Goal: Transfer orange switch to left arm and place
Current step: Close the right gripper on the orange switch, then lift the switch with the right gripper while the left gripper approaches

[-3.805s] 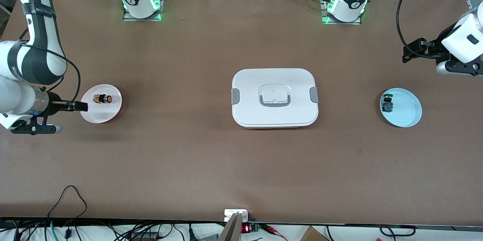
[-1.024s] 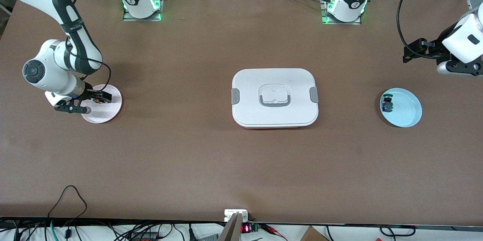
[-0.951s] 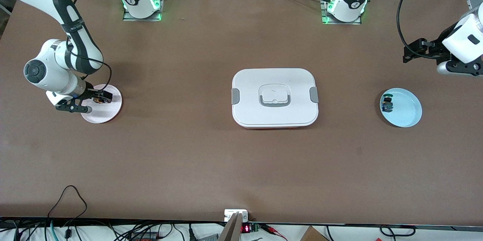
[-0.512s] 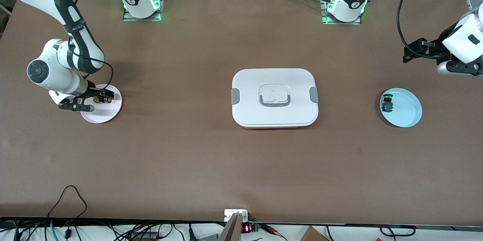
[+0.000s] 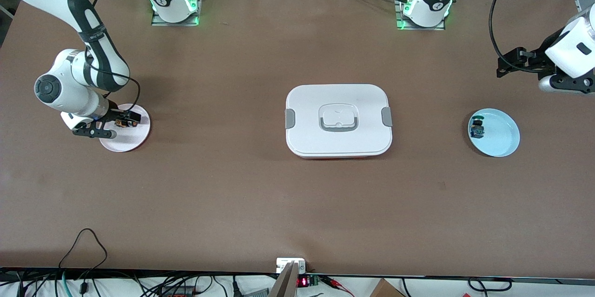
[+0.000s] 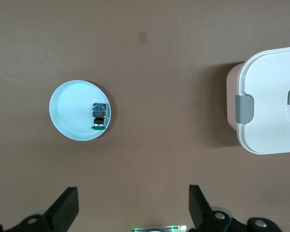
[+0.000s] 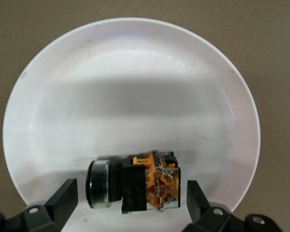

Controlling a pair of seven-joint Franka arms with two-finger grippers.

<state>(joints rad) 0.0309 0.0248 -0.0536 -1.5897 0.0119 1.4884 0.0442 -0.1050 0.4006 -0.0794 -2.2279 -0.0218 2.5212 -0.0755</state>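
The orange switch [image 7: 133,186] lies on its side on a pale pink plate [image 7: 130,87] toward the right arm's end of the table. My right gripper [image 7: 130,203] is low over the plate and open. One finger stands on each side of the switch, and neither touches it. From the front, the right gripper [image 5: 126,120] partly covers the switch [image 5: 122,123]. My left gripper [image 5: 504,64] waits open and empty, high over the left arm's end of the table. The white box [image 5: 338,120] sits mid-table between the two plates.
A light blue plate [image 5: 499,136] at the left arm's end holds a small switch with a blue base and green top [image 5: 476,128]. In the left wrist view this blue plate [image 6: 70,116] and a corner of the box [image 6: 270,101] show below the left gripper [image 6: 133,210].
The right arm has swung round from beside the pink plate to over it, and in the last second edged its open fingers around the switch. The left arm has not moved.
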